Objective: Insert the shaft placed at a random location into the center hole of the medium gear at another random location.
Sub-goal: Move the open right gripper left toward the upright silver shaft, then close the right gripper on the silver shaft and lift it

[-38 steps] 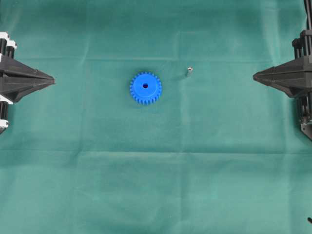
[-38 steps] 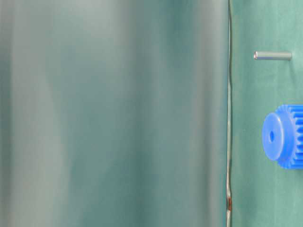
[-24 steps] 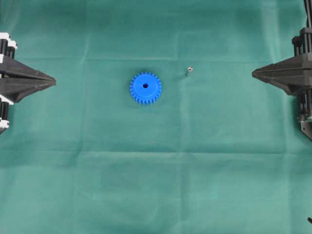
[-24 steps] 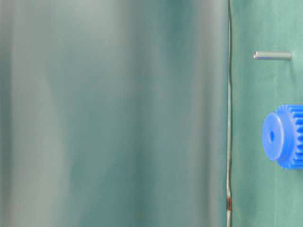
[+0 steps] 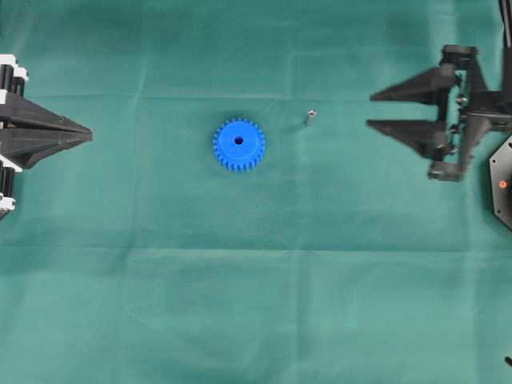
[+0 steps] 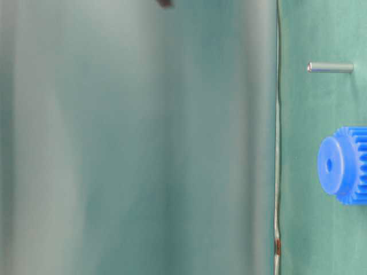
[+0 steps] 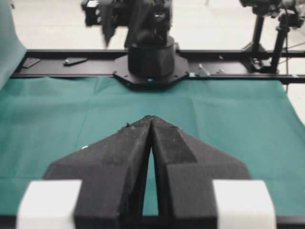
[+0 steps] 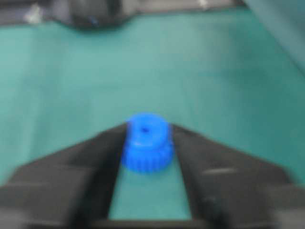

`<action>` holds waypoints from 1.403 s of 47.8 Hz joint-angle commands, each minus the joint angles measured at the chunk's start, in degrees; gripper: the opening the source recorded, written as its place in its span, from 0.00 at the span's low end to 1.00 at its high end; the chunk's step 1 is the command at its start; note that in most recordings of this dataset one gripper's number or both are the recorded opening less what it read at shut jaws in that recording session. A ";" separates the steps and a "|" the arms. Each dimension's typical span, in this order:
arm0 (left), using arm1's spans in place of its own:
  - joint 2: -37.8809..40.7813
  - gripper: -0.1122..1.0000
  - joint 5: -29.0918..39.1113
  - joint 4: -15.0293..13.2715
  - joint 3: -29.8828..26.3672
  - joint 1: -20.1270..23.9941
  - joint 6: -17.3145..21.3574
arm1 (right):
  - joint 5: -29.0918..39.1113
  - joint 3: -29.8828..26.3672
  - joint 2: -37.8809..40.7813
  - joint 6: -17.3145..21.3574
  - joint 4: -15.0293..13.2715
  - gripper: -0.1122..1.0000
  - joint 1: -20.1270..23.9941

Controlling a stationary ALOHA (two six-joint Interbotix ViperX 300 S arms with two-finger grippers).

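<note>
The medium gear [image 5: 238, 145] is bright blue and lies flat on the green cloth left of the middle, its center hole [image 5: 238, 141] facing up. The shaft [image 5: 309, 118], a tiny silver pin, lies apart from it to the right. The table-level view shows the shaft [image 6: 330, 67] and the gear [image 6: 344, 165] side by side. My right gripper [image 5: 370, 111] stands open, well right of the shaft and empty. In the blurred right wrist view the distant gear [image 8: 146, 141] shows between its fingers [image 8: 205, 162]; the shaft is not seen there. My left gripper [image 5: 88, 136] rests shut at the left edge.
Green cloth [image 5: 256, 280] covers the table. The right arm's black base [image 7: 151, 57] and a black frame rail [image 7: 238, 76] stand at the far side in the left wrist view. A dark blurred spot [image 6: 165, 3] shows at the top of the table-level view.
My right gripper has opened from shut and moved left toward the shaft. The gear, the shaft and the left gripper have not moved.
</note>
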 commanded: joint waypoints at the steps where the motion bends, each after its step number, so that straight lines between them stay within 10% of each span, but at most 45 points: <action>1: 0.18 0.10 -0.18 0.18 -1.32 -0.18 -0.09 | -3.16 -0.88 3.52 -1.23 -0.18 0.75 -0.97; 6: 0.18 0.10 -0.18 0.18 -1.32 -0.18 -0.09 | -8.17 -0.62 9.67 -1.49 -0.09 0.94 -2.11; 49: 0.44 0.10 1.32 0.18 -1.14 -0.18 -0.09 | -23.64 -7.38 42.19 -1.58 3.08 0.90 -5.10; 56: 0.53 0.10 1.41 0.26 -1.14 -0.18 -0.09 | -23.73 -7.47 42.19 -1.58 3.25 0.79 -5.10; 67: 0.44 0.10 1.41 0.26 -1.14 -0.18 -0.09 | -23.73 -7.56 42.10 -1.76 3.16 0.26 -5.27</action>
